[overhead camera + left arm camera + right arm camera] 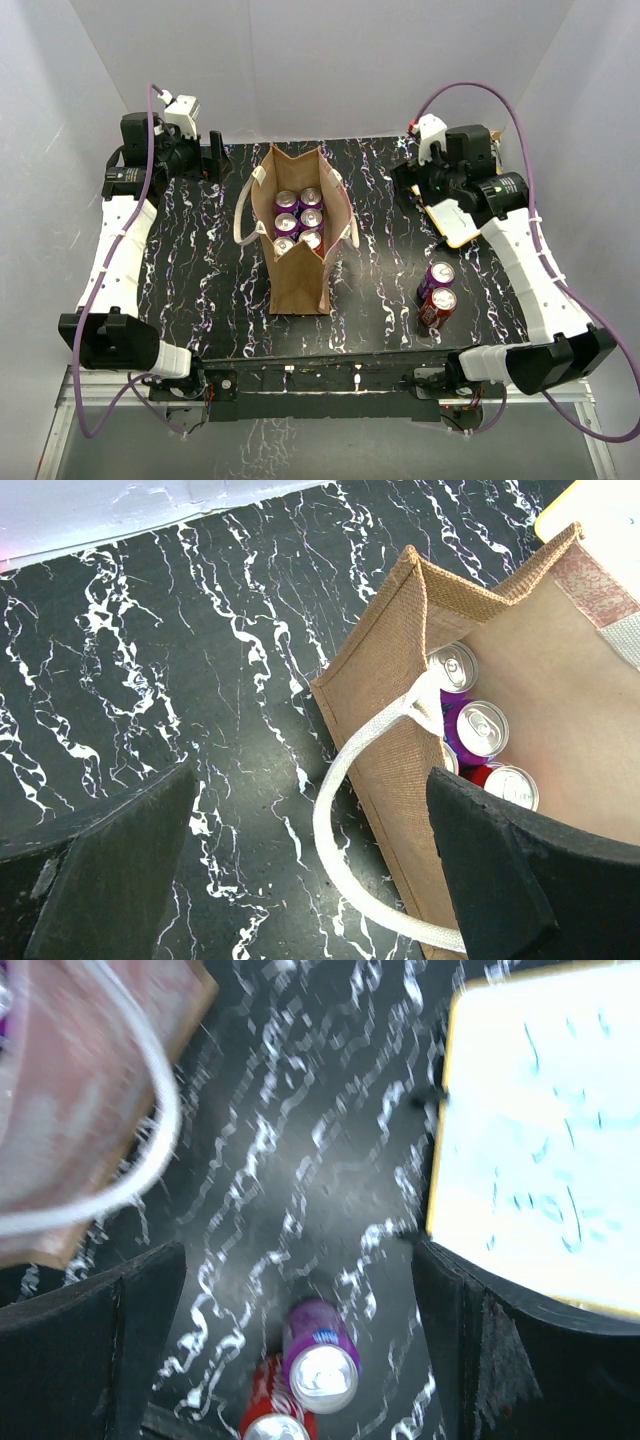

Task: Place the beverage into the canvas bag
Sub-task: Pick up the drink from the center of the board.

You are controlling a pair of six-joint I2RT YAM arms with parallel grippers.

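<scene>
Your canvas bag (300, 280) stands mid-table with several cans (299, 220) already inside. A purple can (437, 279) and a red can (440, 309) are still outside it, upright and touching on the table (200, 280) near your right arm. Your left gripper (305, 870) and right gripper (295, 1310) both hang spread apart and empty.

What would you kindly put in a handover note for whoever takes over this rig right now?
Left gripper: open and empty, hovering over the table beside the canvas bag.
Right gripper: open and empty, above the table to the right of the bag.
Bag: upright mid-table, mouth open, six can tops showing inside.
Done: those cans are packed.
Left: a purple can and a red can stand side by side on the table near the right arm, outside the bag. The right arm looks better placed to take them, probably the purple one first.
</scene>
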